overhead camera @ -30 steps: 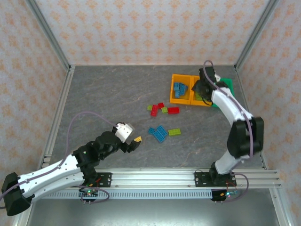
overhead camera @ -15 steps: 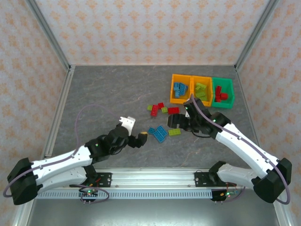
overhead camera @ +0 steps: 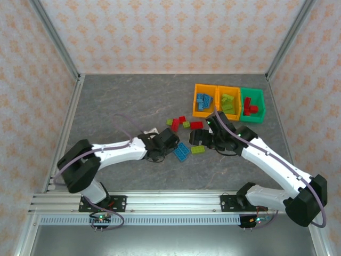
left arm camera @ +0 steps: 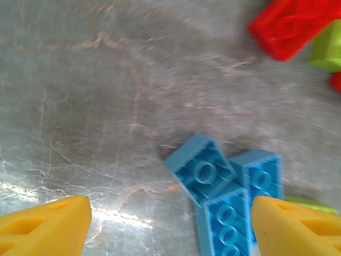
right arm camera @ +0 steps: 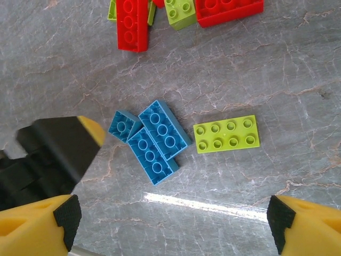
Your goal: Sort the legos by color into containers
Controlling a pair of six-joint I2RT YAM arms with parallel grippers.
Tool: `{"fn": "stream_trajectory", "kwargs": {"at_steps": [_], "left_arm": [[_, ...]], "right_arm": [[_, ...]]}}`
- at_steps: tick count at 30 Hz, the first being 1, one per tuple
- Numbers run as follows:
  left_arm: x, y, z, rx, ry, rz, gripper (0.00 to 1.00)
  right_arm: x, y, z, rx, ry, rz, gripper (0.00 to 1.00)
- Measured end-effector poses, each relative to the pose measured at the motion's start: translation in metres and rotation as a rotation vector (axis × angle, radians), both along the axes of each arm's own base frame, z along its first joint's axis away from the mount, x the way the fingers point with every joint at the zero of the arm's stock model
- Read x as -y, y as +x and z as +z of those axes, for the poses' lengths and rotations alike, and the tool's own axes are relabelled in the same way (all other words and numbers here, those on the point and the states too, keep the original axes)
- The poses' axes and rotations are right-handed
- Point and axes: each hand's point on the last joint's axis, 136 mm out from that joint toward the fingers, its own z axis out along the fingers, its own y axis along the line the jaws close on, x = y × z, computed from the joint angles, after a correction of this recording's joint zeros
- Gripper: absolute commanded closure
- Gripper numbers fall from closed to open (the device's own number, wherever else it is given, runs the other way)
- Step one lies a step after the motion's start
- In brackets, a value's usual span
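The left arm [overhead camera: 118,151] is stretching low, left gripper [left arm camera: 170,226] gaping, blue legos [left arm camera: 205,172] just ahead. The right gripper [right arm camera: 173,224] is hovering above them, jaws spread.

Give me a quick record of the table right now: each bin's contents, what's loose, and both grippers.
end orange bin: sorted blue bricks
middle orange bin: sorted lime bricks
green bin: sorted red bricks
on table: three loose blue bricks, loose lime bricks, loose red bricks
left gripper: open, empty, at the blue cluster
right gripper: open, empty, above it
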Motion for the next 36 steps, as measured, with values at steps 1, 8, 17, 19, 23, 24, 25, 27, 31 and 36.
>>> {"fn": "stream_trajectory", "kwargs": {"at_steps": [1, 8, 17, 19, 23, 24, 25, 27, 31, 36], "left_arm": [[0.0, 0.0, -0.006, -0.026, -0.001, 0.023, 0.2], [0.014, 0.021, 0.001, -0.035, -0.043, 0.102, 0.2], [0.01, 0.021, -0.03, -0.137, -0.03, 0.16, 0.29], [0.014, 0.023, -0.027, -0.139, -0.042, 0.156, 0.31], [0.018, 0.022, -0.03, -0.154, -0.052, 0.151, 0.4], [0.018, 0.022, -0.03, -0.157, -0.052, 0.149, 0.42], [0.017, 0.021, -0.03, -0.162, -0.053, 0.151, 0.44], [0.016, 0.02, -0.031, -0.17, -0.051, 0.151, 0.5], [0.018, 0.018, -0.032, -0.19, -0.06, 0.146, 0.57], [0.019, 0.017, -0.031, -0.192, -0.064, 0.136, 0.66]], "right_arm": [[0.001, -0.001, -0.002, -0.002, 0.002, -0.006, 0.08], [0.013, -0.011, -0.012, -0.006, -0.002, -0.042, 0.07], [0.016, -0.011, -0.007, 0.013, 0.005, -0.064, 0.07], [0.017, -0.01, -0.006, 0.016, 0.006, -0.068, 0.07], [0.018, -0.01, -0.005, 0.022, 0.006, -0.071, 0.07], [0.018, -0.01, -0.005, 0.022, 0.007, -0.073, 0.07], [0.018, -0.011, -0.005, 0.021, 0.008, -0.075, 0.07], [0.018, -0.011, -0.006, 0.019, 0.01, -0.078, 0.07], [0.019, -0.012, -0.008, 0.011, 0.011, -0.086, 0.08], [0.021, -0.014, -0.01, 0.008, 0.016, -0.094, 0.08]]}}
